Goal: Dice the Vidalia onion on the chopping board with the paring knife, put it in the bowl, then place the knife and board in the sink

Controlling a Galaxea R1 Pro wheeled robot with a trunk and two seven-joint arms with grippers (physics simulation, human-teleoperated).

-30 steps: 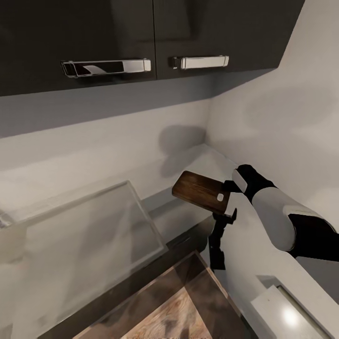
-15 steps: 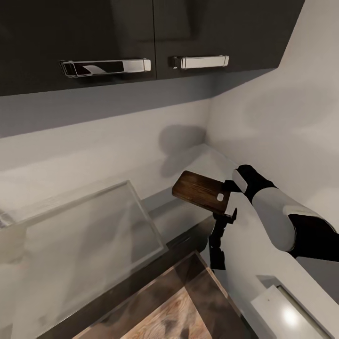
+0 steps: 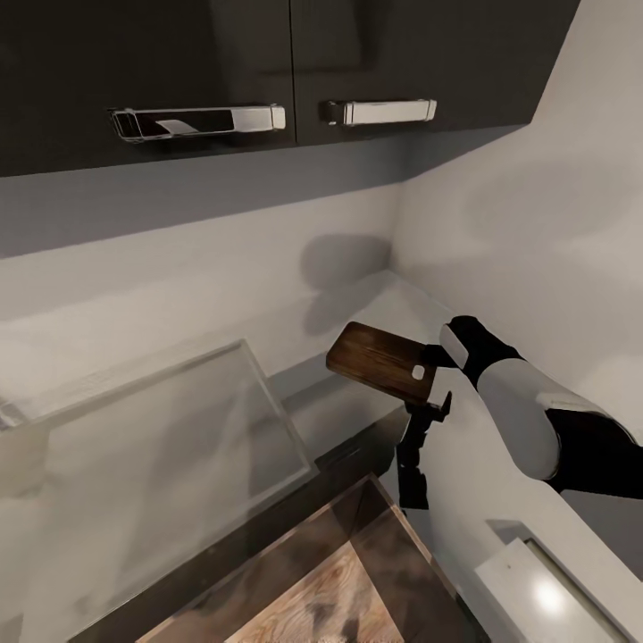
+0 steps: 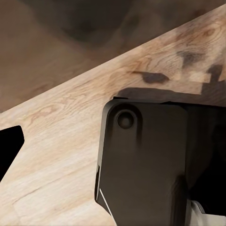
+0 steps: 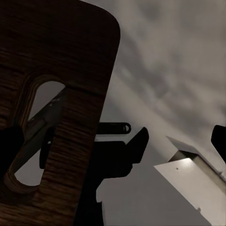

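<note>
Board held aloft in the kitchen corner

Board first: my right gripper [image 3: 427, 373] has the chopping board [image 3: 379, 363] by its handle end, clamped on the edge near the small cut-out. It hangs in the air, tilted, well above the grey countertop [image 3: 357, 313] in the corner where two pale walls meet. From my right wrist, the chopping board [image 5: 56, 94] fills the near side as a dark wooden slab with a rounded corner, and through its oval handle slot I can see part of one finger [image 5: 40, 127] on the far side.

No container is plainly visible. A large glassy, see-through panel [image 3: 161, 446] lies at the head view's lower left, and I cannot tell what it is or whether anything sits in it. Its edges run out of frame.

Overhead, dark wall cabinets [image 3: 268, 62] carry two chrome handles [image 3: 201, 121], their tops cut off. A dark jointed piece [image 3: 415, 455] hangs below my right gripper; what it is I cannot make out.

From my left wrist I see pale wood-grain floor [image 4: 61, 155] and a dark block of my own body [image 4: 146, 160] close up. Whether my left gripper is open or closed I cannot tell.
</note>
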